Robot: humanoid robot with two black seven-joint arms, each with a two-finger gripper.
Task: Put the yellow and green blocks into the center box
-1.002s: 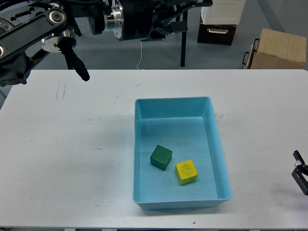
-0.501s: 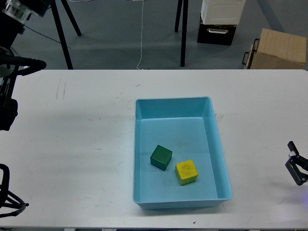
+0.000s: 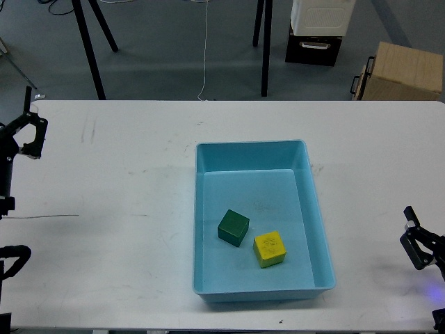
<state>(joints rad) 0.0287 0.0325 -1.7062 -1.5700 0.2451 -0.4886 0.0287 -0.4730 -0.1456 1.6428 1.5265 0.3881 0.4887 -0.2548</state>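
One white table (image 3: 125, 209) fills most of the head view; its near edge shows along the very bottom, and both side edges run out of frame. One light-blue tray (image 3: 321, 229), the center box, sits right of the table's middle, whole and unobstructed. Inside it, on the floor toward the near end, lie two cubes: one green block (image 3: 233, 227) and one yellow block (image 3: 269, 249), just beside each other, corners close — contact cannot be confirmed.

Beyond the far table edge: one tan wooden cabinet (image 3: 407, 72), cut off at the right, and one white-and-black case (image 3: 320, 28), its top cropped. Dark stand legs (image 3: 89, 49) rise out of frame at the top; count unclear.

Left gripper (image 3: 26, 136) sits at the left edge, above the table's far-left corner; the arm behind it is mostly cut off. Its fingers appear parted and hold nothing. Right gripper (image 3: 419, 245) shows only partly at the right edge, low over the table's near-right area — small and dark, fingers look spread, empty. Both grippers are well apart from the tray.
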